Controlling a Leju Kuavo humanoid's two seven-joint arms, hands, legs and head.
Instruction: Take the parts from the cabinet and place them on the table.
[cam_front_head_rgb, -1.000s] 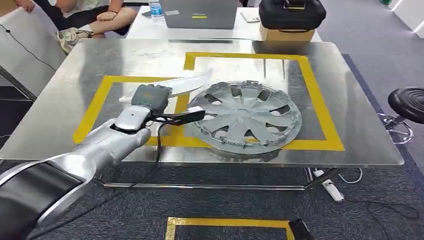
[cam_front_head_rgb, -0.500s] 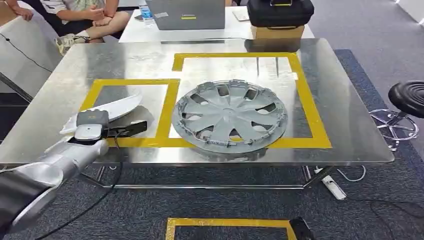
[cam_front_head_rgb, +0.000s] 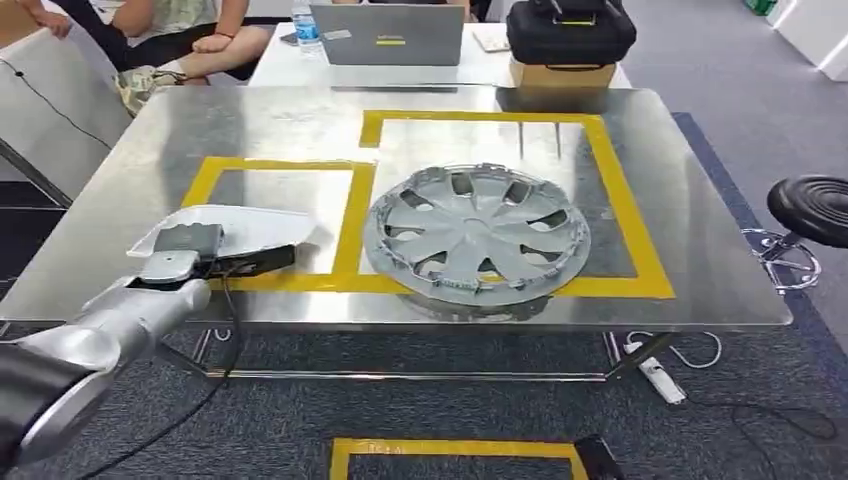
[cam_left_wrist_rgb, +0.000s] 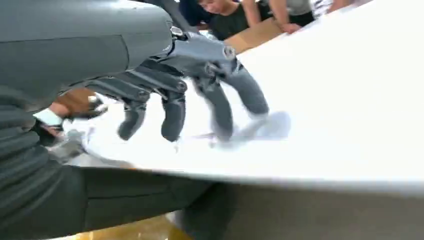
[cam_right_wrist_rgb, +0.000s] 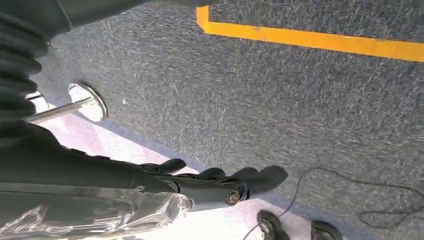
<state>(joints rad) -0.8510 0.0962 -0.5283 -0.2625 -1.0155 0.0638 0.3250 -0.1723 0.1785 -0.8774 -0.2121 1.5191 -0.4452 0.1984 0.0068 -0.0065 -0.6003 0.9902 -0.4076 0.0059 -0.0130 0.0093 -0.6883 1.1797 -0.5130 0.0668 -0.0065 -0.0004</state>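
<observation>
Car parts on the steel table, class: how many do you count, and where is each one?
2. The hubcap lies in the large yellow-taped square; the white panel, held by the left hand, is over the smaller taped square.

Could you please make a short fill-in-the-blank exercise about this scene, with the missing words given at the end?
1. The left hand holds a white panel over the ______ yellow-taped box on the metal table.
2. The grey wheel cover lies in the ______ taped box.
3. In the left wrist view, the dark fingers lie on the panel's ______ surface.
4. The right hand hangs above grey ______.

Missing words: smaller; larger; white; carpet
</observation>
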